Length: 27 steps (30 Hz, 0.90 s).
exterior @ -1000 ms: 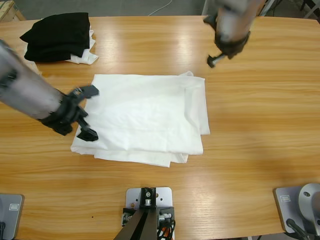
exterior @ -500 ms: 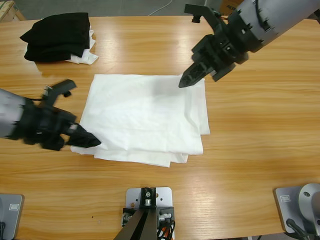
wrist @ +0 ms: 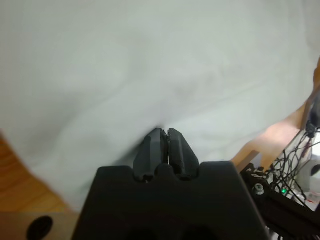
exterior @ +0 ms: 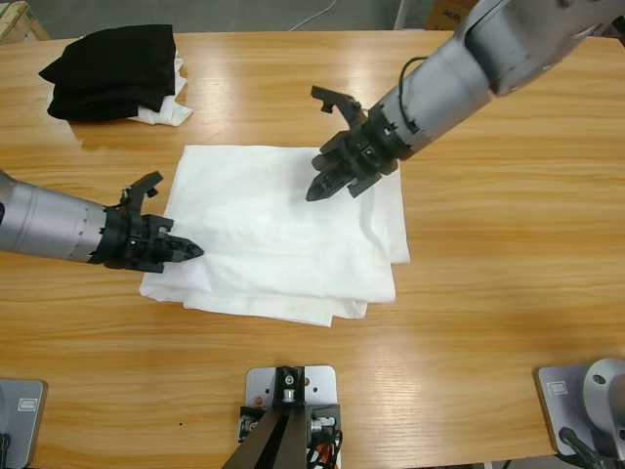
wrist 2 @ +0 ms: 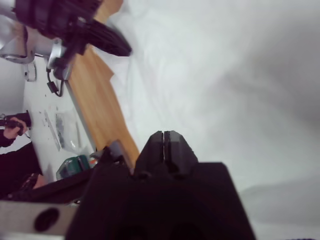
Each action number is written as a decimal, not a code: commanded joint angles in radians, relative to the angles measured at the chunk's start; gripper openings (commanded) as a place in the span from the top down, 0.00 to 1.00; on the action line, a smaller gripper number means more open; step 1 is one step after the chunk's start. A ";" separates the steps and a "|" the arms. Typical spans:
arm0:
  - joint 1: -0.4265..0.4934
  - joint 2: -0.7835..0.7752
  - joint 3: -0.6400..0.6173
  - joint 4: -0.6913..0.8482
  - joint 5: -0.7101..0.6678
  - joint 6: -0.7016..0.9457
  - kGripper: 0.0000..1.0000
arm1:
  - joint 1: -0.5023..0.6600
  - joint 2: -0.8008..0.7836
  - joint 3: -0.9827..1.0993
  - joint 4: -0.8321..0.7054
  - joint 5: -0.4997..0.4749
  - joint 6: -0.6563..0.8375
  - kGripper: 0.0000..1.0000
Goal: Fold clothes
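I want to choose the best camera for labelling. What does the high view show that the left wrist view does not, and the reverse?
Only the high view shows the whole folded white T-shirt, the black garment at the table's far corner, and the right gripper over the shirt.

Only the left wrist view shows some cables off the table.

Both show the shirt, the wooden table and the left gripper shut, its fingers together.

Bright even light, glare on table, blurred wrist views
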 commanded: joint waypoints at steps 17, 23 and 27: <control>0.029 0.026 0.095 -0.015 -0.092 0.091 1.00 | -0.188 0.273 -0.088 -0.022 -0.178 -0.022 1.00; 0.030 0.026 0.125 -0.015 -0.102 0.105 1.00 | -0.249 0.268 -0.133 -0.002 -0.232 -0.028 1.00; 0.029 0.041 0.129 -0.019 -0.102 0.112 1.00 | -0.259 0.235 -0.141 0.005 -0.242 -0.030 1.00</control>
